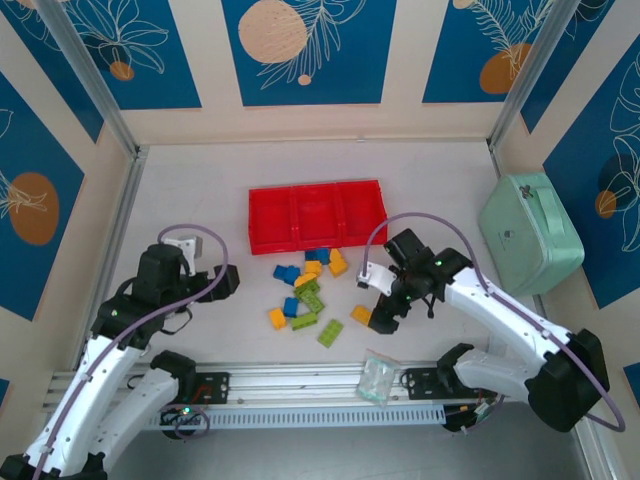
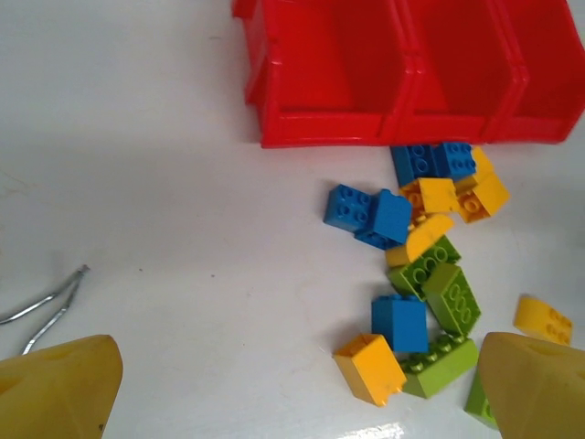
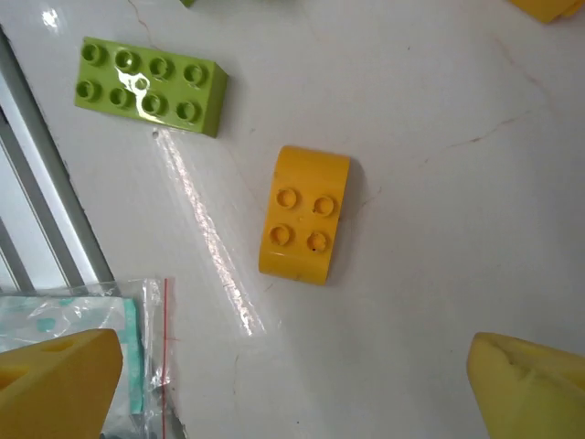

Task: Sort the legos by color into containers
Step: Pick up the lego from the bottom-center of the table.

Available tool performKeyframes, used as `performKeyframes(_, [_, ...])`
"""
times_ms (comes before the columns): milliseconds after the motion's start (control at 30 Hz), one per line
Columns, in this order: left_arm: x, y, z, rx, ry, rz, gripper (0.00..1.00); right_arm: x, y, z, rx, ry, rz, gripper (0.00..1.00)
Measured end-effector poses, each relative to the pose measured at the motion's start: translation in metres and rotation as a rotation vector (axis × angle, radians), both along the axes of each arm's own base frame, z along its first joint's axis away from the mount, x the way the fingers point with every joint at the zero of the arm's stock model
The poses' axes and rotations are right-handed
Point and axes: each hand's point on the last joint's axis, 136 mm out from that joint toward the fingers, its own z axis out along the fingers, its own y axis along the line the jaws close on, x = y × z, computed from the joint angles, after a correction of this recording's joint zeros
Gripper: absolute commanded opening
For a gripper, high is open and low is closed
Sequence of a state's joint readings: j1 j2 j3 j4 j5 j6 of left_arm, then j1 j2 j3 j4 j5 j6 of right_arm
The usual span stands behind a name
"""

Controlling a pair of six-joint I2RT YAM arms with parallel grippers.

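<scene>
Hovering with the right jaws spread wide and empty above a lone yellow brick point(image 3: 304, 215), flat on the worktop point(image 3: 439, 137), studs up, apart from the other legos point(image 1: 308, 290) piled just before the red tray point(image 1: 262, 225). Holding nothing in the left jaws either, fully released. Better to centre over the brick, descend straight, pinch across its narrow sides, and keep clear of the plastic bag point(image 3: 91, 320) nearby.

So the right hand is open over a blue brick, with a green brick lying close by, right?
Not quite. The right hand is open, but it hangs over a yellow brick, not a blue one. The green brick does lie close by. The right wrist view shows this.
</scene>
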State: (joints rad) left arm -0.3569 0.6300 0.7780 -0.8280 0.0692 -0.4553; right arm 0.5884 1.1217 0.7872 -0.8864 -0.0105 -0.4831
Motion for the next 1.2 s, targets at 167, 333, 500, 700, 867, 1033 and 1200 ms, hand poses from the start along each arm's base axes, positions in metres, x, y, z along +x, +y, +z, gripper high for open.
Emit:
performKeyframes(167, [-0.002, -0.004, 0.000, -0.019, 0.004, -0.020, 0.99, 0.017, 0.010, -0.014, -0.001, 0.017, -0.044, 0.93])
performKeyframes(333, [-0.003, 0.000, 0.004, -0.021, -0.023, 0.000, 0.99, 0.025, 0.022, -0.033, -0.015, 0.038, -0.064, 0.91])
performKeyframes(500, [-0.004, 0.003, 0.010, -0.036, -0.051, 0.027, 0.99, 0.025, 0.026, -0.050, -0.045, 0.058, -0.055, 0.91])
performKeyframes(700, [-0.008, -0.004, 0.021, -0.082, -0.114, -0.018, 0.99, 0.024, 0.031, -0.057, -0.065, 0.048, -0.027, 0.91])
performKeyframes(867, [-0.008, -0.008, 0.021, -0.091, -0.116, -0.042, 0.99, 0.021, 0.029, -0.078, -0.144, 0.068, -0.003, 0.90])
performKeyframes(1033, [-0.003, -0.010, 0.010, -0.070, -0.063, -0.038, 1.00, 0.024, 0.028, -0.081, -0.156, 0.045, -0.003, 0.87])
performKeyframes(1200, [-0.001, -0.010, 0.007, -0.065, -0.048, -0.038, 0.99, 0.032, 0.025, -0.085, -0.198, 0.017, 0.000, 0.71])
